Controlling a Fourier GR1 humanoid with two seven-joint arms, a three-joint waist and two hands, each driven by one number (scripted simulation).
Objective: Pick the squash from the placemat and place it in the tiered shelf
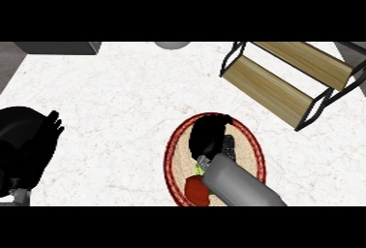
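Note:
An oval woven placemat [250, 145] with a red rim lies on the counter right of centre. On its near end sits the squash [196, 190], a red body with a green bit toward the far side, partly hidden under my right forearm. My right hand [207, 134] hangs over the middle of the placemat, just beyond the squash; whether it touches the squash is hidden. The tiered shelf [286, 80], wooden boards in a black frame, stands at the upper right, apart from the hand. My left hand [32, 140] rests open at the left edge, fingers up.
A dark grey block [57, 47] sits at the counter's far left corner. A grey round object [172, 44] shows at the far edge. Bare white counter [121, 111] spreads between the left hand and the placemat.

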